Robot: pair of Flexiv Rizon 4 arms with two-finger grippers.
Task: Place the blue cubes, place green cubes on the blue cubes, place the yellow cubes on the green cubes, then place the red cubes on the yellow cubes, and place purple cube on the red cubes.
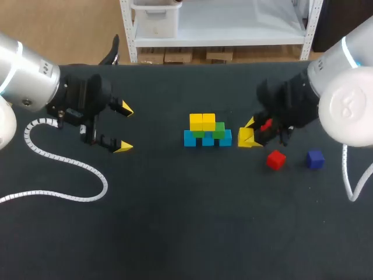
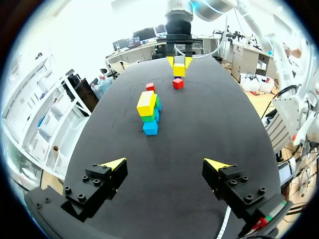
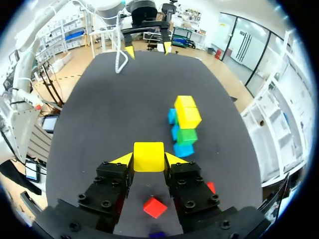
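At the table's middle stands a stack: a row of blue cubes (image 1: 208,139), green cubes (image 1: 218,130) on them, and two yellow cubes (image 1: 202,121) on top. Just right of it, my right gripper (image 1: 250,137) is shut on another yellow cube (image 1: 245,138), which sits between its fingers in the right wrist view (image 3: 148,156). One red cube (image 1: 275,159) lies near the front right. A second red cube (image 1: 266,125) peeks out behind the right gripper. A dark purple-blue cube (image 1: 315,158) lies further right. My left gripper (image 1: 122,127) hangs open and empty far to the left.
A white coiled cable (image 1: 70,169) snakes over the table's left part below my left arm. Another cable (image 1: 349,181) hangs from my right arm at the right edge. From the left wrist, the stack (image 2: 147,112) is well ahead of the open fingers.
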